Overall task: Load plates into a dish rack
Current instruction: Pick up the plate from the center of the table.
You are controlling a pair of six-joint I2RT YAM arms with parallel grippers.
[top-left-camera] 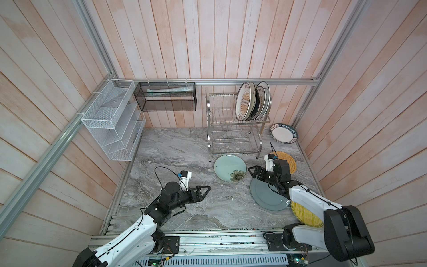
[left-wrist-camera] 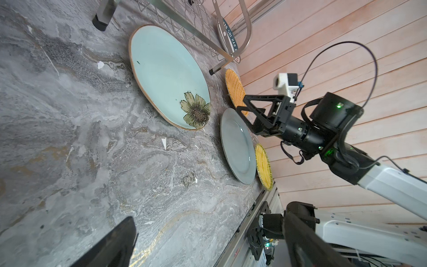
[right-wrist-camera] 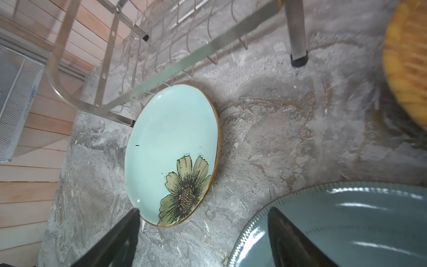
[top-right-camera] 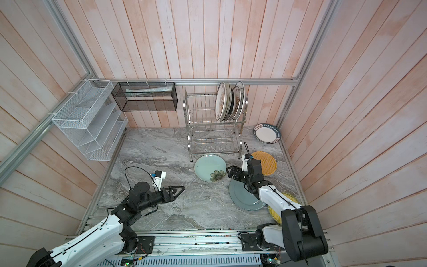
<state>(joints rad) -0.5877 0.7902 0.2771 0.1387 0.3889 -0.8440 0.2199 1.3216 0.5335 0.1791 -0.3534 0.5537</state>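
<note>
The steel dish rack [top-left-camera: 234, 138] stands at the back right, with several plates [top-left-camera: 250, 101] upright in its top tier. In front of it a pale green flower plate [top-left-camera: 227, 165] lies flat. A grey-blue plate [top-left-camera: 265, 198] lies to its right, overlapping a yellow woven plate [top-left-camera: 302, 215]. An orange woven plate [top-left-camera: 290, 159] lies behind my right arm. My right gripper [right-wrist-camera: 205, 209] is open, low over the gap between the green plate [right-wrist-camera: 171, 143] and the grey-blue plate [right-wrist-camera: 346, 219]. One of its fingers [right-wrist-camera: 284, 231] is above the grey-blue rim. My left gripper [top-left-camera: 206, 190] is open over bare marble.
A white plate with a dark lettered rim [top-left-camera: 283, 133] sits at the back right corner. A white mesh organiser [top-left-camera: 111, 120] and a black mesh basket [top-left-camera: 165, 97] hang on the left and back walls. Wood plank walls close three sides.
</note>
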